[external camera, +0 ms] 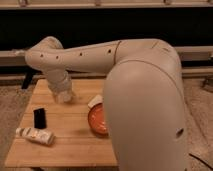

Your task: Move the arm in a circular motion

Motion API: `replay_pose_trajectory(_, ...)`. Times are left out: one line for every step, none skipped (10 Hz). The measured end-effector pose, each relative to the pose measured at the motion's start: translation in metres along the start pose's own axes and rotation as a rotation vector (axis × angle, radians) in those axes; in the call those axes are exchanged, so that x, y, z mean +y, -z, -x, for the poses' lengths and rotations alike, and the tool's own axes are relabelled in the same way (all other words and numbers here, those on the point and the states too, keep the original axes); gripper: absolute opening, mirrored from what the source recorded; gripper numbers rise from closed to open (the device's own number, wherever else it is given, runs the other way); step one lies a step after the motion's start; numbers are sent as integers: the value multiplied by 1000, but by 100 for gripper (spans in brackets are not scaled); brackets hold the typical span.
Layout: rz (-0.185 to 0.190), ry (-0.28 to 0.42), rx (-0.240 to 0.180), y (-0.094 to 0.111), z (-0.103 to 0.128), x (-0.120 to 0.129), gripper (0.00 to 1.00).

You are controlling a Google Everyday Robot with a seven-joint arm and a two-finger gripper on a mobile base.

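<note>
wooden table [75, 147] before dark wall; orange bowl [96, 120], black block [39, 117], lying bottle [35, 135] on top. arm [142, 90] stretches across table, wrist bent down; gripper [63, 95] low over rear tabletop, state cannot be told.

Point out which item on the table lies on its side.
The pale bottle at the front left lies flat; the black box stands upright. The pincer hovers beyond them over the table.
</note>
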Motion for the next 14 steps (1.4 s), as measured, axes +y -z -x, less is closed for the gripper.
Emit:
replay_pose_trajectory(4,9,-1,0,2,3,65)
replay_pose_trajectory(4,16,3,-1,-1,3,65)
replay_pose_trajectory(-2,17,1,0,-5,-2,65)
replay_pose_trajectory(-1,16,2,1,-21,-1,65)
replay_pose_trajectory(0,18,1,2,-32,3,65)
replay_pose_trajectory(3,20,1,3,-50,6,65)
replay_pose_trajectory(1,21,2,4,-66,6,65)
replay_pose_trajectory(3,26,1,4,-74,8,65)
replay_pose_trajectory(4,29,-1,4,-78,5,65)
replay_pose_trajectory(-3,33,-2,3,-83,-1,65)
replay_pose_trajectory(-6,37,-5,4,-91,-2,65)
replay_pose_trajectory(-5,47,-9,6,-97,2,65)
replay_pose_trajectory(-6,55,-11,6,-106,8,65)
replay_pose_trajectory(-8,58,-13,6,-112,9,65)
